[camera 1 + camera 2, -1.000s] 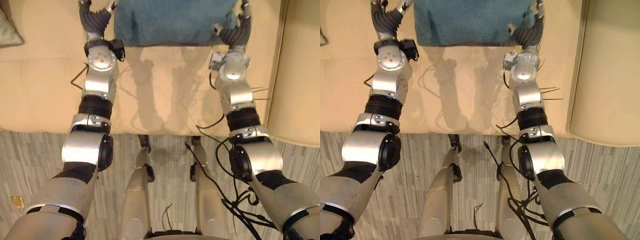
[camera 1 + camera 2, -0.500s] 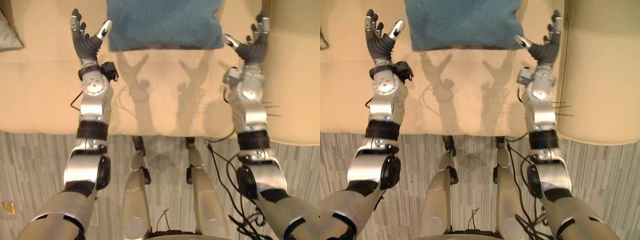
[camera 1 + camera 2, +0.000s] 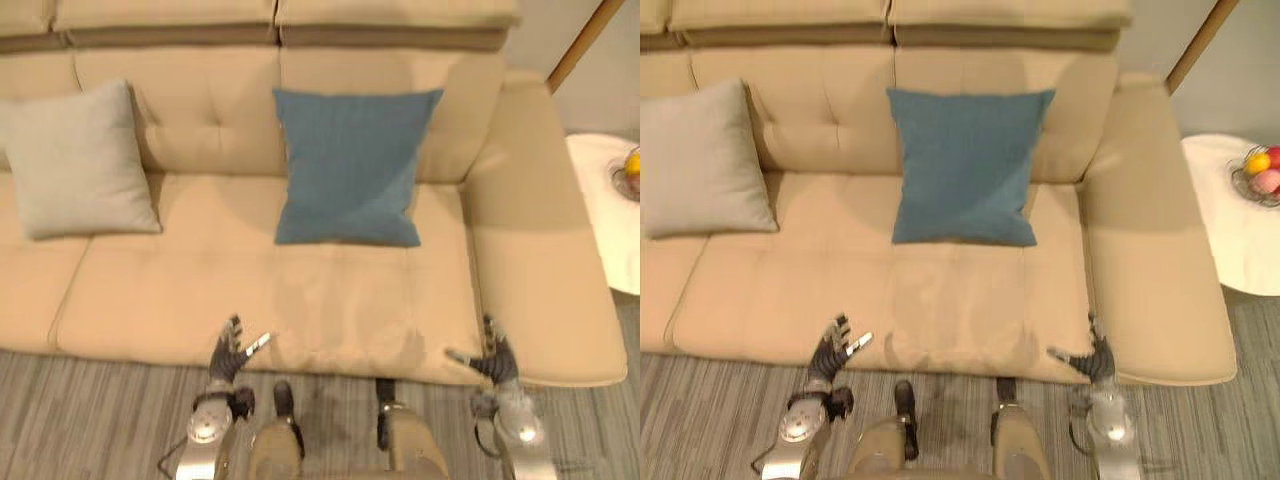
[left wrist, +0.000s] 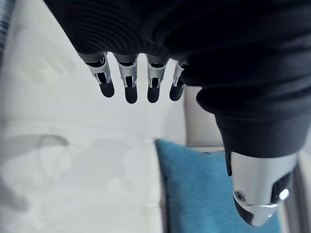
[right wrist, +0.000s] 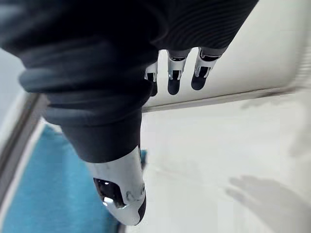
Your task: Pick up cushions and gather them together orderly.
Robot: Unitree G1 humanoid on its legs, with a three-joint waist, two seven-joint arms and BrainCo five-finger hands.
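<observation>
Left hand [image 3: 227, 360] and right hand [image 3: 494, 364] are seen low at the front edge of the sofa [image 3: 330, 310]. Fingers are straight and spread, thumbs are out, and nothing is held by either. Straight fingers over bare seat are confirmed in both wrist views. The seat stretch between the hands and the cushions is bare, so no obstruction is noted there. The blue cushion [image 3: 350, 165] is propped upright against the backrest, about centre, with its lower edge on the seat. The grey cushion [image 3: 75, 160] is leaned on the backrest far to the left, well apart from the blue one. Gathering is judged not yet done: one cushion has to be carried over to the other. Risks: both cushions sit deep on the seat, so a long forward reach is needed and balance could be upset. A soft cover pinched by one corner could sag and slip out. A two-hand side squeeze is judged safer. A cushion dropped carelessly could tip flat or knock its neighbour off the backrest. The armrest [image 3: 530, 250] bounds the right side. Beyond it a small round worktop [image 3: 1225, 225] with a fruit bowl [image 3: 1260, 172] is seen, clear of the path.
</observation>
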